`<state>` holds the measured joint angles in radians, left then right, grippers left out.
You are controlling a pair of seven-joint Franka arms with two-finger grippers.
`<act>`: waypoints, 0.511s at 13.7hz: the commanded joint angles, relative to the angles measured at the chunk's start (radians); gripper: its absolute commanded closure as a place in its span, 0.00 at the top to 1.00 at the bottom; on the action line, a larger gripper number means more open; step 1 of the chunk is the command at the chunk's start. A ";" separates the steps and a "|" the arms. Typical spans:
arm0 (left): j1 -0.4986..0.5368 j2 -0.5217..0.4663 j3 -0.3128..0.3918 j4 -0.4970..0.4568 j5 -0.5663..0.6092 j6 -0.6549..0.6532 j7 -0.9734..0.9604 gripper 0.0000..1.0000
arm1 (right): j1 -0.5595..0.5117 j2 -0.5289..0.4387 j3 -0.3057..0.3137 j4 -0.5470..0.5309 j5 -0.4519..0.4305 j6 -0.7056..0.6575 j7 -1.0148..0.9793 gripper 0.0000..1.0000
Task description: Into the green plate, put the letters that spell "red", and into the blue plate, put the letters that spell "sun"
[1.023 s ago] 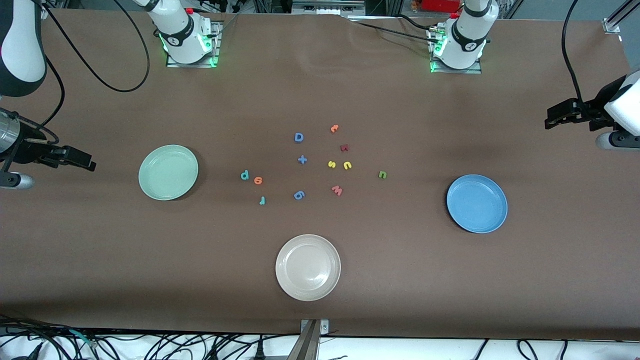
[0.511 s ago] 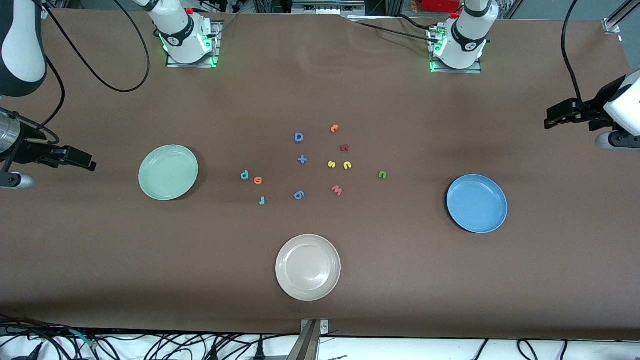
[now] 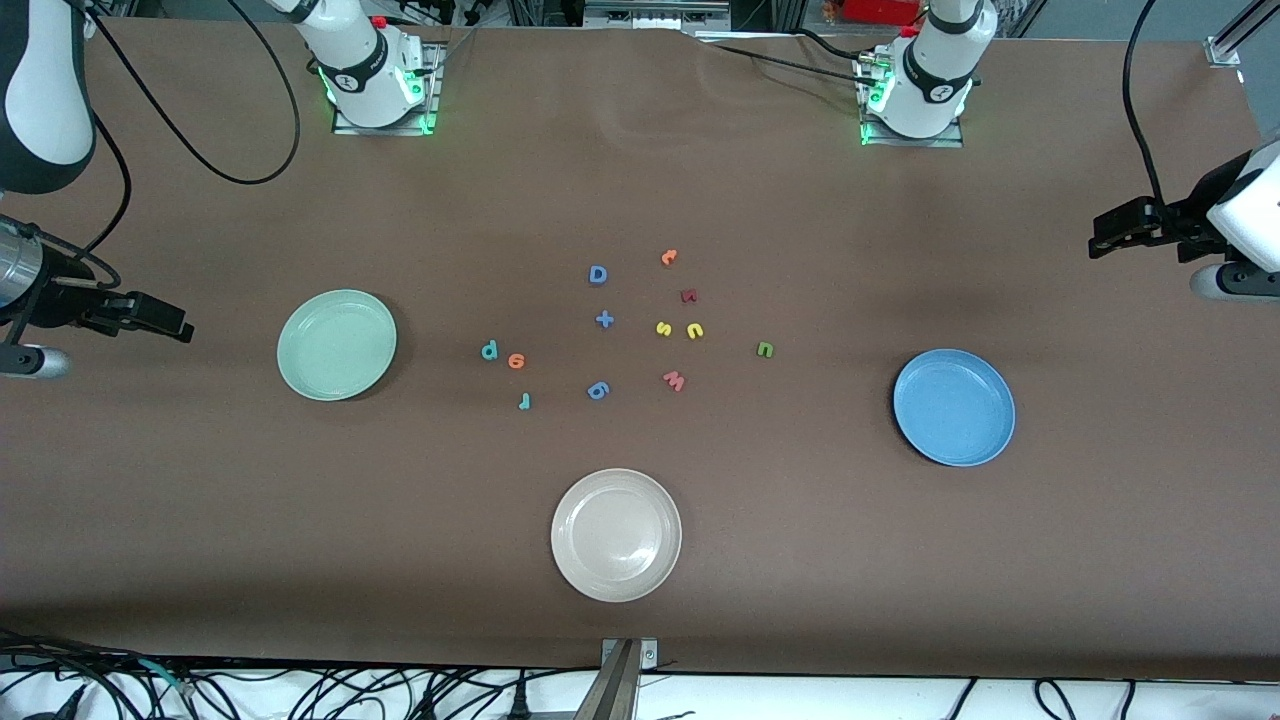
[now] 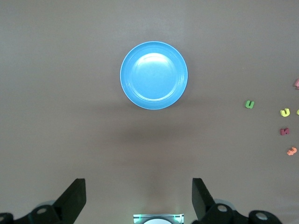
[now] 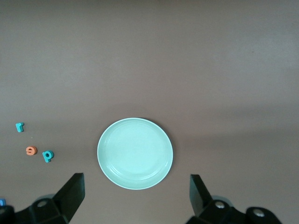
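The left hand (image 3: 1100, 240) hangs over the surface (image 3: 800, 550) at the right edge of the front frame, fingers wide apart and holding nothing. In the left wrist view its two fingers (image 4: 74, 198) stand at the bottom corners of the frame, with the blue plate (image 4: 153, 75) above them, in the upper middle. The right hand (image 3: 175, 322) hangs at the left edge of the front frame, also wide open and empty. The right wrist view shows its fingers (image 5: 72, 193) at the bottom and the green plate (image 5: 135, 153) between them, slightly higher.

In the front view the green plate (image 3: 337, 344) lies at centre left and the blue plate (image 3: 954, 406) at centre right. Both are empty.

The letters lie in the middle of the frame, between the plates. The d (image 3: 489, 350) and the e (image 3: 516, 361) are just beside each other, and the r (image 3: 524, 401) is a little lower. The s (image 3: 663, 328) and the u (image 3: 694, 330) are side by side, and the n (image 3: 765, 349) is more to the right, apart from them. A beige plate (image 3: 616, 534) lies at lower centre.
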<state>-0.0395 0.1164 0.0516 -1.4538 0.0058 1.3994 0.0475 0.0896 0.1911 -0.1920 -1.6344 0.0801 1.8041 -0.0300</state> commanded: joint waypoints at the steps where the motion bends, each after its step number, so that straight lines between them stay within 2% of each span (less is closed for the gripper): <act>1: -0.006 0.019 -0.001 0.035 0.013 -0.010 -0.006 1.00 | 0.006 0.010 -0.004 0.021 0.007 -0.014 0.010 0.99; 7: -0.005 0.019 -0.001 0.035 0.013 -0.010 -0.006 1.00 | 0.007 0.008 -0.003 0.010 0.004 -0.020 0.010 0.99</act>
<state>-0.0396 0.1180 0.0511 -1.4538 0.0058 1.3994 0.0475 0.0922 0.1944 -0.1920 -1.6347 0.0800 1.8002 -0.0300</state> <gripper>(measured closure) 0.000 0.004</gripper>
